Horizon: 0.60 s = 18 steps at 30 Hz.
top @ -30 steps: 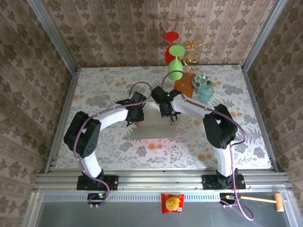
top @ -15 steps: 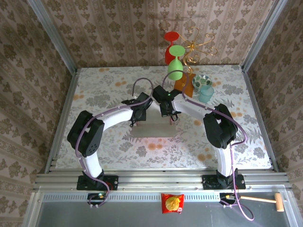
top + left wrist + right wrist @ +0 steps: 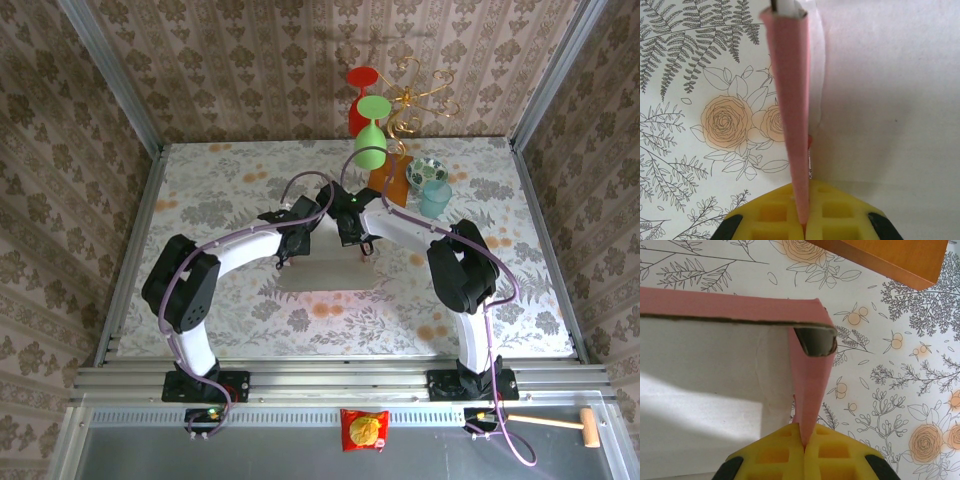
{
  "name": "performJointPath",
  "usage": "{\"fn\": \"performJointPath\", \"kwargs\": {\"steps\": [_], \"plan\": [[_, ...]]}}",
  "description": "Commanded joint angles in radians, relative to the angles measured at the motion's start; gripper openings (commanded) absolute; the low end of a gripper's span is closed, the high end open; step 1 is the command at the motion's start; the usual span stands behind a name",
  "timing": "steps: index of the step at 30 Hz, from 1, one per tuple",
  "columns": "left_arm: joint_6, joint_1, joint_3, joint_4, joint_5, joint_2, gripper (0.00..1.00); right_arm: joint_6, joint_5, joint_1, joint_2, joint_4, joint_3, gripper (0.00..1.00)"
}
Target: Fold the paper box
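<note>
The paper box (image 3: 325, 272) lies in the middle of the table, pale inner face up, with pink side walls raised. My left gripper (image 3: 287, 257) is shut on the left side wall. In the left wrist view this pink wall (image 3: 791, 100) runs edge-on into the yellow pads (image 3: 777, 215) of the left gripper (image 3: 807, 222), with the pale floor (image 3: 890, 100) to its right. My right gripper (image 3: 366, 249) is shut on the right side wall. There the pink wall (image 3: 812, 385) is pinched in the right gripper (image 3: 804, 442), beside the pale inner face (image 3: 710, 370).
A brown-orange wooden board lies just beyond the box's right corner. To its right stand a teal cup (image 3: 435, 198) and a patterned bowl (image 3: 428, 170), and behind it green (image 3: 370, 145) and red (image 3: 360, 100) glasses. A snack bag (image 3: 364, 430) and a hammer (image 3: 560, 423) lie on the near ledge.
My left gripper has shut on the box's left wall. The box's near edge has drawn back from me. The right gripper keeps its grip.
</note>
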Motion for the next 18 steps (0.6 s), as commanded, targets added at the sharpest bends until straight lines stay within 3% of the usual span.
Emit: {"fn": "performJointPath", "kwargs": {"steps": [1, 5, 12, 18], "plan": [[0.019, 0.013, 0.008, -0.074, -0.071, -0.029, 0.0, -0.02, 0.041, 0.001, -0.021, -0.017, -0.023, 0.0], [0.027, 0.026, -0.008, -0.058, -0.056, -0.05, 0.0, -0.056, -0.064, -0.005, -0.083, 0.061, -0.058, 0.0], [0.085, 0.045, -0.056, -0.005, -0.032, -0.091, 0.0, -0.02, -0.249, -0.046, -0.192, 0.057, -0.036, 0.42], [0.105, 0.048, -0.08, 0.023, -0.047, -0.114, 0.0, 0.119, -0.356, -0.119, -0.274, 0.093, -0.064, 0.56]]}}
